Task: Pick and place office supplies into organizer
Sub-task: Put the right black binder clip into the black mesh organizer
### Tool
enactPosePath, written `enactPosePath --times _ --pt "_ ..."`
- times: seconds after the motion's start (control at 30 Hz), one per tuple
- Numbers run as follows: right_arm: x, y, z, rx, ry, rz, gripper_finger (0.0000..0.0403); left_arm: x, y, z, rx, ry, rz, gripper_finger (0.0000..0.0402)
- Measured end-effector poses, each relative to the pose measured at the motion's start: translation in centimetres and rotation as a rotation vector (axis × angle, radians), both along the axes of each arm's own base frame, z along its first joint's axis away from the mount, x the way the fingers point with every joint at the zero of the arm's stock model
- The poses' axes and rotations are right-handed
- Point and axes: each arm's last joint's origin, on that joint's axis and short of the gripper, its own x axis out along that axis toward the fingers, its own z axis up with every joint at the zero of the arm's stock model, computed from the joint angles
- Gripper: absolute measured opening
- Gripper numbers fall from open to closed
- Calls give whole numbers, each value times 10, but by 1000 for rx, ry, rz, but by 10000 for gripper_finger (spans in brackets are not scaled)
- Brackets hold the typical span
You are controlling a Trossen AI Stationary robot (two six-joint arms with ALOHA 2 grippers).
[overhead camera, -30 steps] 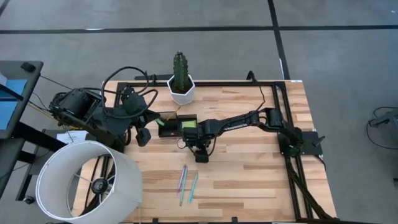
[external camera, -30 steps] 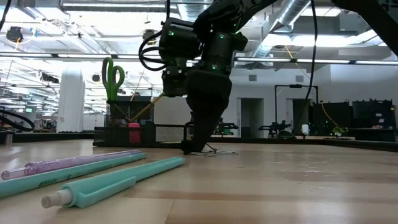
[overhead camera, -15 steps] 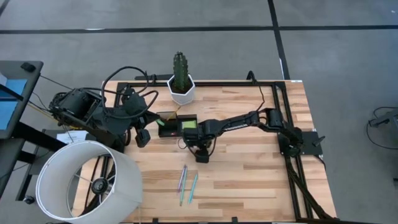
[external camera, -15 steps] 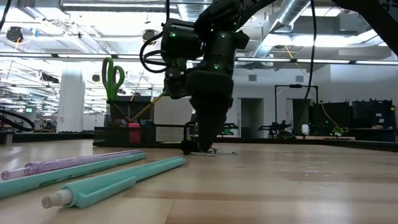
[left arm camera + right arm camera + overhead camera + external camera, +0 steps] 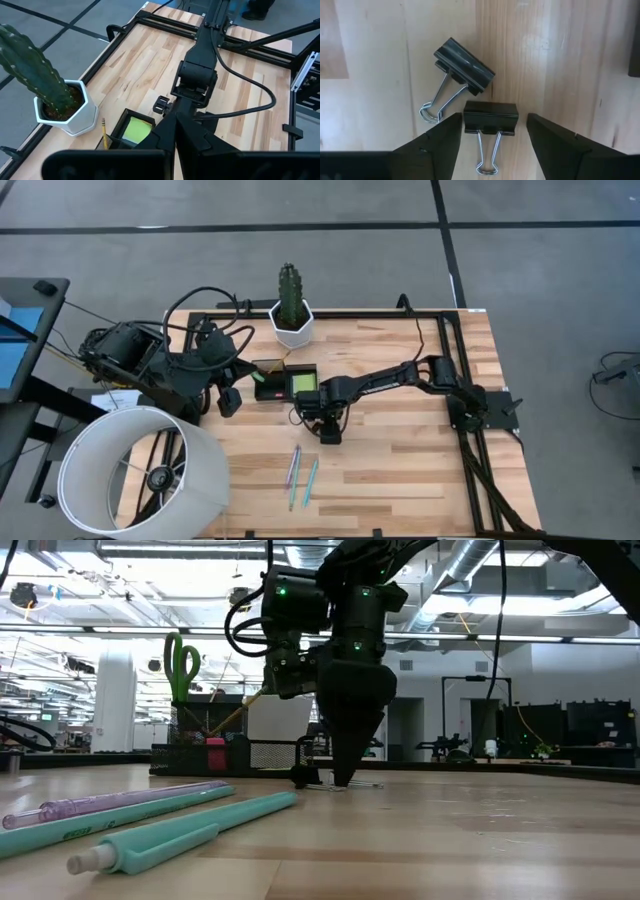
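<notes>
Binder clip straddled for pickup
Right gripper (image 5: 490, 137) is lowered with fingers spread around 1 of 2 binder clips (image 5: 491, 118) lying beside the organizer (image 5: 283, 383); nothing is grasped yet. Left gripper (image 5: 175, 131) is clenched shut, parked beside the organizer.

floor (image 5: 540, 240): grey, dark seams | ceiling ducts (image 5: 470, 595) | strip lights (image 5: 120, 630)

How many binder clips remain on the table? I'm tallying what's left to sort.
2. One binder clip lies between the open right claw's fingers; the other binder clip lies tilted just beyond it, touching or nearly touching. More could be hidden under the arm.
</notes>
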Motion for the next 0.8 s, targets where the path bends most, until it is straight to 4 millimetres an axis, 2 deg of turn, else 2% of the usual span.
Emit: enactPosePath --times 0.17,0.37,0.53,0.63,0.8 --pt "1 5 0 -44 -13 8 201 0 0 0 0 -1 0 0" --pt "2 4 0 -38 -25 4 125 0 0 0 -3 -7 1 0" --pt "0 3 10 9 -40 5 125 1 0 1 -1 -20 7 0" --pt "2 -1 31 30 -98 -5 125 2 0 2 9 -30 0 0" --pt "29 -21 76 37 -366 -68 140 3 0 3 34 -40 -1 0"
